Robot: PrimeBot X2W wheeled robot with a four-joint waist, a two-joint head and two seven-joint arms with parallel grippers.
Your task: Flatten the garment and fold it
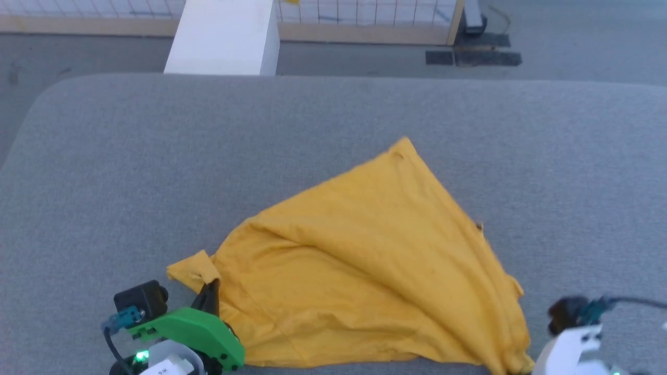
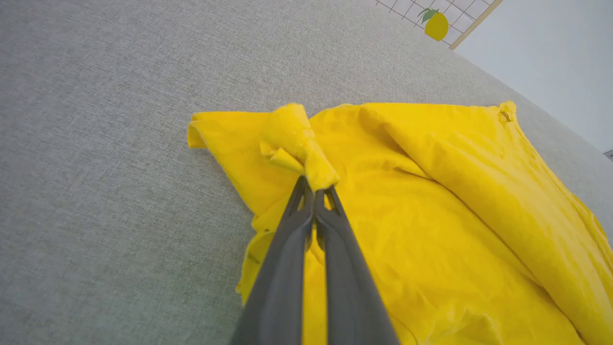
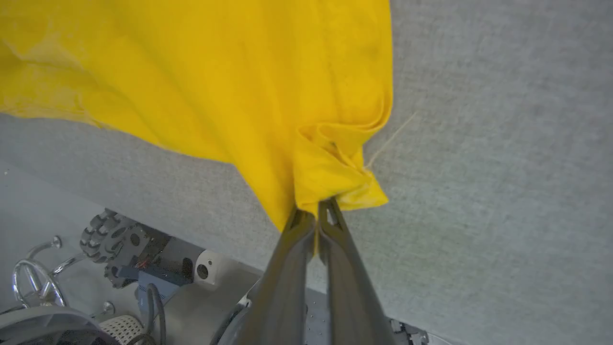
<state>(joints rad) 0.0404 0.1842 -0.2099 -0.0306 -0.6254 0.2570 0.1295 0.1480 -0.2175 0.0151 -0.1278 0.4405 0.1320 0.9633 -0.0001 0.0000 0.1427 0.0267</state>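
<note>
On the grey table [image 1: 156, 156], one garment [image 1: 365, 260] lies near the front edge, between two grippers. It forms a rough triangle with its apex pointing away from the robot. The face that shows is plain yellow, with long folds running from the apex toward the right corner.

Count: one garment, two grippers, one white block [image 1: 224, 36] beyond the table, one grid panel [image 1: 365, 13] behind the block, and one lemon figure [image 2: 437, 25] fully in view on that panel.

The left gripper [image 2: 316, 191] has its fingers pressed together on a small rolled flap at the garment's left corner. The right gripper [image 3: 318, 206] has its fingers clamped on a bunched corner at the garment's right end, close to the table's front edge.

Limits of view: the head view's bottom edge cuts off the garment's right corner and most of both arms. In that view the right gripper's fingers cannot be made out against the cloth. A small dark mark [image 1: 478, 226] on the garment's right edge is too small to identify. Below the table edge, the right wrist view shows part of the wheeled base [image 3: 119, 239].
</note>
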